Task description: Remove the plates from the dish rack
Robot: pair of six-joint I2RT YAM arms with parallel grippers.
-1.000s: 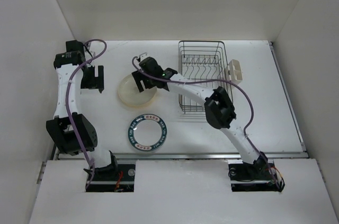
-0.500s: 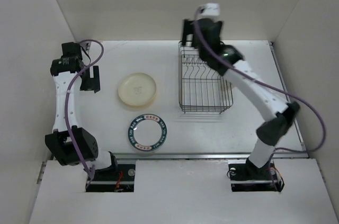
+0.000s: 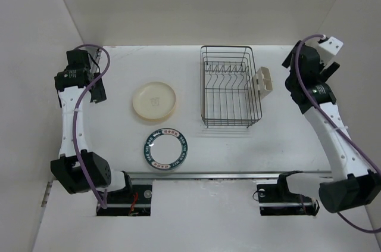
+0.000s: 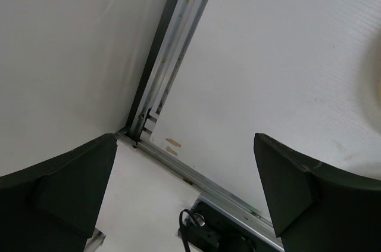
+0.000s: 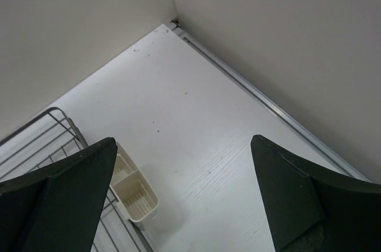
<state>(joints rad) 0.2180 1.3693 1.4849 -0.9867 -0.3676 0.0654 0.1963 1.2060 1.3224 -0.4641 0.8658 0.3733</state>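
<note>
Left wrist view: left hand (image 4: 184, 139) spread wide above the table (image 4: 268, 55); right wrist view: right hand (image 5: 183, 140) likewise, near the dish rack (image 5: 41, 136).

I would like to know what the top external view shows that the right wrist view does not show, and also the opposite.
Only the top external view shows the cream plate and the teal-rimmed plate, both lying flat on the table, and the whole dish rack with no plate in it. Only the right wrist view shows the right gripper up close, its fingers spread wide with nothing between them. Both views show the beige box on the rack's side and the wire edge next to it.
</note>
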